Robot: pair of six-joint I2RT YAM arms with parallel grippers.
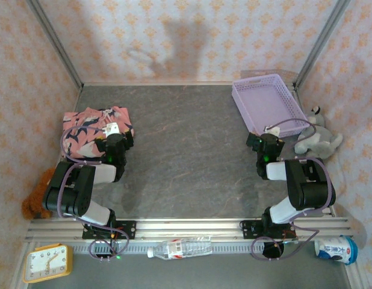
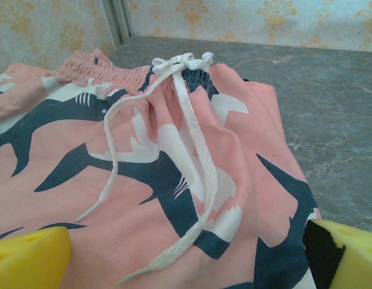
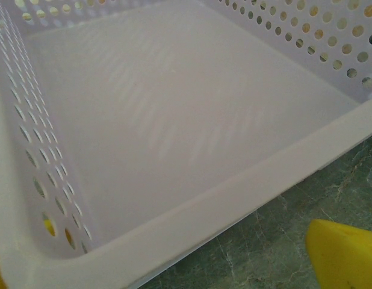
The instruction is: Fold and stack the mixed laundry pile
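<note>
— Salmon-pink shark-print cloth: where does it lie?

— At the left side of the grey bench, close to the left wall, in a rumpled, fairly flat heap. Whether a darker garment lies under it, I cannot tell.

— Start nearest the arms. What are the hands doing?

— The left hand hovers just above the near part of the cloth, its yellow fingertips spread wide and holding nothing. The right hand is across the bench, also spread and empty, poised at the near rim of the lavender basket.

— What could go wrong for the left hand?

— Just beyond its fingers, a loose white drawstring trails from a bow at the gathered waistband down over the shark print. If the fingers close here, they may catch the cord, or pinch only the top layer. A lift would then probably tug the waistband and bunch the cloth instead of opening it for a fold. The fabric looks thin and soft, so held at one point it would likely sag unevenly.

— And the right hand?

— It is well apart from the cloth and would have to cross the bench to help. A low sweep could clip the basket rim and shove the basket toward the grey plush toy just beside it. Two arms meeting over one small garment could also crowd each other.

— Anything farther back?

— The cloth's far edge sits near the wall. A drag in that direction would leave little room to spread it flat.
</note>
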